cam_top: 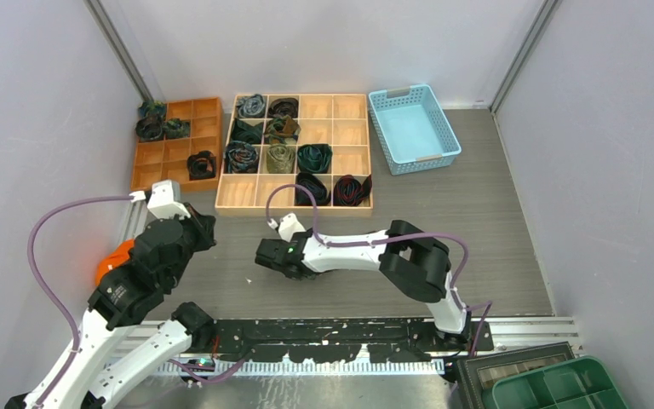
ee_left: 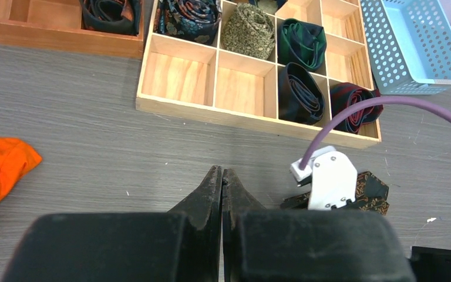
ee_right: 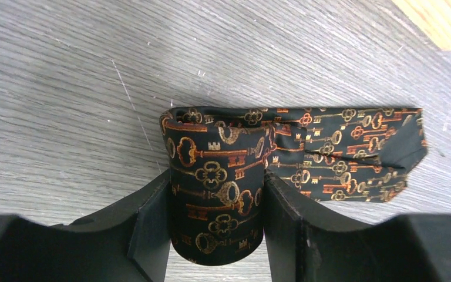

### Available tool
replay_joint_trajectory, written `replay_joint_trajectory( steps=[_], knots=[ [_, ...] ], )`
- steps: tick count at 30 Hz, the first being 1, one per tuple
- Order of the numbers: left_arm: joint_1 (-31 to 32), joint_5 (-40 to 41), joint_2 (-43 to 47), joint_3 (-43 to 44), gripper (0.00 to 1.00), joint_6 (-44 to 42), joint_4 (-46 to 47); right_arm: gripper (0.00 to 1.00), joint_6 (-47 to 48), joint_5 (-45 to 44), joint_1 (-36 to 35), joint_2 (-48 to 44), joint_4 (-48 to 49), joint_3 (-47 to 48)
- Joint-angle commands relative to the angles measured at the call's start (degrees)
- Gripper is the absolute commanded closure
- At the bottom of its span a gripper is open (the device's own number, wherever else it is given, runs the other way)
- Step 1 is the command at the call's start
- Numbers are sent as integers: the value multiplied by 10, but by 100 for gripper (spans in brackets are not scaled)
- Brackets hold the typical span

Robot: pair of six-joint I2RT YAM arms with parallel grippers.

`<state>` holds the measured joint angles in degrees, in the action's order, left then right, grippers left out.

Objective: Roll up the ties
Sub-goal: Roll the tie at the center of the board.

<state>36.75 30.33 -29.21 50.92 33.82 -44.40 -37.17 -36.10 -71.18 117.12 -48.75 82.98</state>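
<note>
right hand low over the table (cam_top: 494,256), pinching rolled tie (ee_right: 218,226), left hand (ee_left: 222,176) pressed together.

A pale wooden grid tray (cam_top: 349,107) sits at upper centre of the top view on the grey table (cam_top: 477,221). A smaller orange-brown divided tray (cam_top: 163,154) lies just beside it on the left, and a light blue perforated basket (cam_top: 412,128) on the right. An orange cloth lump (cam_top: 112,260) shows at mid-left, and a green bin (cam_top: 562,388) fills the lower right corner.
</note>
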Motion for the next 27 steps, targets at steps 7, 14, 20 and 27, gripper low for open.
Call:
replay_joint_trajectory(
  steps=[7,14,20,27],
  knots=[
    [0,-16,-27,71,100,-24,27,47,-42,178,31,-149,295,-189],
    [0,-24,-33,90,100,-27,28,47,-53,304,33,-166,443,-224],
    [-1,-33,-40,91,100,-28,30,48,-105,389,46,-163,610,-285],
    [-1,-59,-61,90,100,-28,53,48,-164,444,78,-196,741,-370]
  ],
)
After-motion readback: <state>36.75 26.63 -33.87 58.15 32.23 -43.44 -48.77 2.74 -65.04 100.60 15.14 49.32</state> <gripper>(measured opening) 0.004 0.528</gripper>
